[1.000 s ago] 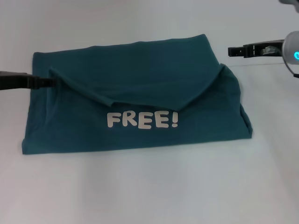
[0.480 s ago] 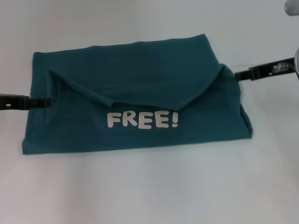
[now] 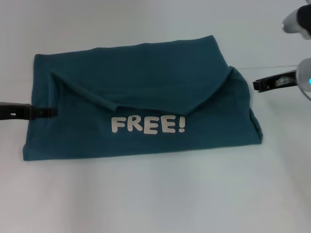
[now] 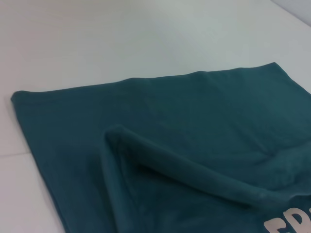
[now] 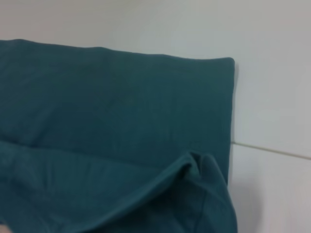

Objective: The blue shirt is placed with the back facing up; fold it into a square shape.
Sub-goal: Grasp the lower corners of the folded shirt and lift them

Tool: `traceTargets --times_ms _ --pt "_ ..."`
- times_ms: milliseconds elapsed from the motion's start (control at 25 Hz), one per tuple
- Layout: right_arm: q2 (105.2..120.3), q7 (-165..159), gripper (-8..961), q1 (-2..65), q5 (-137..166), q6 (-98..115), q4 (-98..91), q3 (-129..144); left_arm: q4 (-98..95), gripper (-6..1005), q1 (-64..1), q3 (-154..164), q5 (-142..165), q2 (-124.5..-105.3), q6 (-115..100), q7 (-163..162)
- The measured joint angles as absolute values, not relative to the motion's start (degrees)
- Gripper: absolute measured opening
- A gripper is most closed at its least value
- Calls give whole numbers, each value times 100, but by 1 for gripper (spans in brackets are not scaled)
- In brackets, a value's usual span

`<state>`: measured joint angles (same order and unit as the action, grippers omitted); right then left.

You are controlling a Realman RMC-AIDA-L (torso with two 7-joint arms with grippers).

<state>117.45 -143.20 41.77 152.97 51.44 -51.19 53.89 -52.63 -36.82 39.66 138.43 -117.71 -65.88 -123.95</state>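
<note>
The blue shirt (image 3: 146, 82) lies folded into a wide band on the white table, with the white "FREE!" lettering (image 3: 148, 124) facing up on the near flap. A folded-over layer forms a V-shaped ridge across its middle. My left gripper (image 3: 52, 112) reaches in low from the left, and its tip overlaps the shirt's left edge. My right gripper (image 3: 255, 86) hovers just off the shirt's right edge, apart from the cloth. The left wrist view shows the blue shirt (image 4: 194, 126) with its ridge; the right wrist view shows the blue shirt (image 5: 112, 121) at its far right corner.
The white table (image 3: 155, 194) surrounds the shirt on every side. A thin seam line (image 3: 272, 67) in the tabletop runs off to the right behind the right gripper. Part of the right arm's casing (image 3: 297, 22) shows at the upper right.
Both grippers have come toward the near side along the shirt's edges. The right one has also drawn outward, off the cloth. The shirt lies as before.
</note>
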Motion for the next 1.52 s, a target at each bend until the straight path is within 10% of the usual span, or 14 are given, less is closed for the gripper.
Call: traceTargets --times_ms 320,1120,1520 --pt "11793 -14048 -1 4702 15344 4021 -3963 5399 -5261 925 -3679 3973 13840 -11807 -6593 -12389" --pt "11625 -13886 0 4970 15536 2740 -2978 5411 -5265 920 -3604 3972 13878 -11965 -6605 -12404" --pt "11836 -14222 0 4105 15533 5390 -5386 5388 -5427 918 -3540 3832 13997 -11658 -7658 -12742"
